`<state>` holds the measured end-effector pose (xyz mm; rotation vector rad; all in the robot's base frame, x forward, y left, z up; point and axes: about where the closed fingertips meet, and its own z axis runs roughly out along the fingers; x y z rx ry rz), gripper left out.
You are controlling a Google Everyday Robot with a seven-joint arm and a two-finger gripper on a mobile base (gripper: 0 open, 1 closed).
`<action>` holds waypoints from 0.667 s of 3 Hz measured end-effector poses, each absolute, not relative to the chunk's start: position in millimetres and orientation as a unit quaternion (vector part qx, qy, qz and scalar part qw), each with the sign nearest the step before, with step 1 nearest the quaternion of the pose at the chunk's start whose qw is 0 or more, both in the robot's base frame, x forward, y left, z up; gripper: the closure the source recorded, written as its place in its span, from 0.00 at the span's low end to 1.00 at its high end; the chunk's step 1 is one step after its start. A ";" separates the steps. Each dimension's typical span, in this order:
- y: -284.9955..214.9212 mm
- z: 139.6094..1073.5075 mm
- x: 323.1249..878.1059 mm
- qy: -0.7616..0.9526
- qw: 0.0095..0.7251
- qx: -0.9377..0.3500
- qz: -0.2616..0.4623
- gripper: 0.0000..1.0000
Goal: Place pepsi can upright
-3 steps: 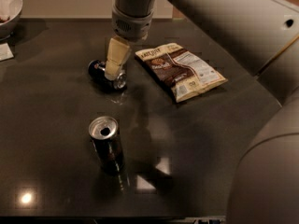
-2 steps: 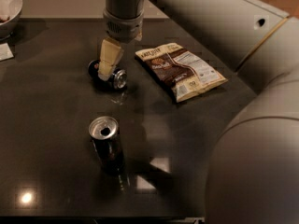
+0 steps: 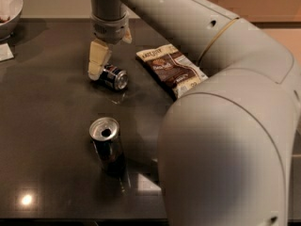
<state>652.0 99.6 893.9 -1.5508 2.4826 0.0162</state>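
Note:
The pepsi can, short and dark blue with a silver end facing the front right, lies on its side on the dark table. My gripper hangs straight down over it from the arm above. It is open. One cream finger reaches down above the table and shows in front of the can's left end. The other finger shows only as a short piece higher up on the right. The can is not held.
A taller open can stands upright in front of the pepsi can. A brown snack bag lies to the right. A white bowl and a white paper are at the far left. My arm fills the right side.
My gripper has shifted left, so its long finger now shows in front of the can's left end. More of the pepsi can shows to the right of the finger.

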 end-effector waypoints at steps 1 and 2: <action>117.3 882.9 660.8 0.844 0.096 -0.528 0.009 0.00; 131.0 872.6 663.4 0.843 0.088 -0.530 0.016 0.00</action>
